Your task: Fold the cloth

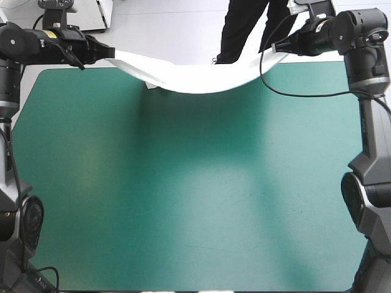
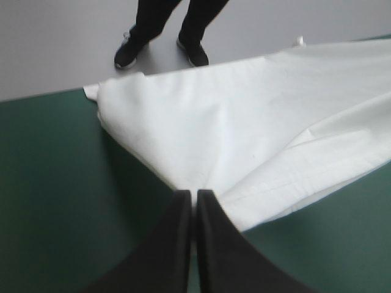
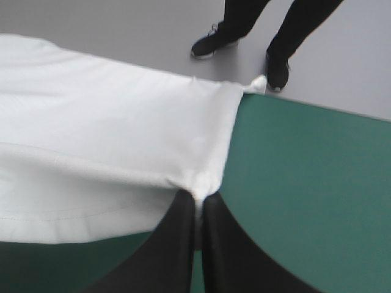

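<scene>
T-shirt (image 1: 201,76) is strung up in the air along the table's (image 1: 183,201) 12 o'clock edge, sagging in the middle, can't tell if the low part actually touches. Left jaws are clamped tight on one end up around 10 o'clock, right jaws pinched on the other end near 1 o'clock. From both wrists the white fabric fans out straight ahead of the black fingers, teal-green cover underneath

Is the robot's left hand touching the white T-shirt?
Touching. The left wrist view shows the left hand shut on the T-shirt, with the cloth pinched at its tip.
</scene>
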Robot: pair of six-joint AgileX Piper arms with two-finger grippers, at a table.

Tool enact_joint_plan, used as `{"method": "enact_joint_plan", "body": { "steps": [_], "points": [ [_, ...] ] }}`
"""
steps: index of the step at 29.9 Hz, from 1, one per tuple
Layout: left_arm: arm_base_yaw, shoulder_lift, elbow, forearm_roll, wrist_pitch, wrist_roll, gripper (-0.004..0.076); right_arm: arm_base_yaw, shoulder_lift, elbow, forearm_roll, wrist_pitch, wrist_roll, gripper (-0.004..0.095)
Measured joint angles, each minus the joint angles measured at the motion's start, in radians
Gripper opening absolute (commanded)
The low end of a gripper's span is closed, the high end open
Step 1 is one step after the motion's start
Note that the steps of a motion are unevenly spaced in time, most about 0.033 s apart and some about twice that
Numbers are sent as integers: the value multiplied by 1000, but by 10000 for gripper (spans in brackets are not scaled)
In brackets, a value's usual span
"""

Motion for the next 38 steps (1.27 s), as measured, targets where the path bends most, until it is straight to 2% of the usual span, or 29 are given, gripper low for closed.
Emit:
{"method": "enact_joint_plan", "body": {
  "steps": [10, 17, 23, 29, 38],
  "points": [
    [0, -347, 571, 2, -1, 9, -9, 0, -465, 739, -48, -1, 1, -19],
    [-18, -538, 878, 3, -3, 21, -9, 0, -742, 1115, -70, -2, -2, -19],
    [-118, -698, 1128, 71, -7, 9, -9, 0, -943, 1398, -103, -4, -3, -19],
    [-134, -845, 1410, 100, -15, -26, -9, 0, -1107, 1664, -86, -5, -4, -19],
    [-139, -970, 1671, 77, -26, -35, -9, 0, -1222, 1871, -70, -15, -5, -19]
  ]
}}
